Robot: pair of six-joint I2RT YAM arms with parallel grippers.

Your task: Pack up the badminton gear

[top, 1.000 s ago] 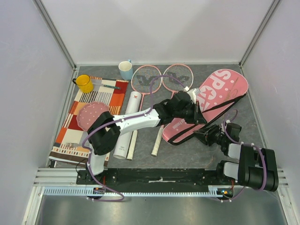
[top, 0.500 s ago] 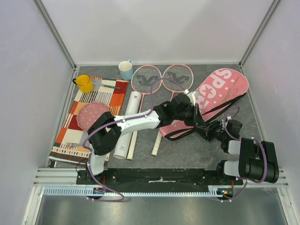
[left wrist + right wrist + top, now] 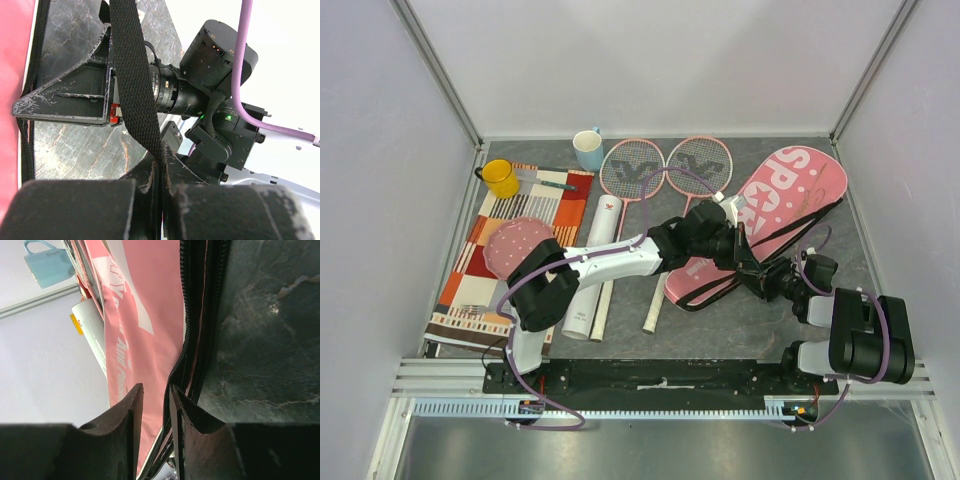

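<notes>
Racket bag partly behind left gripper

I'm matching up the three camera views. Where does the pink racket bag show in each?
Top view: the pink racket bag lies right of centre, slanting toward the far right corner.
Left wrist: the bag is a pink strip down the left edge, left of its black strap.
Right wrist: the bag fills the middle, running top to bottom.
Shared landmark: the dark marbled table, beside the bag in all three.
</notes>
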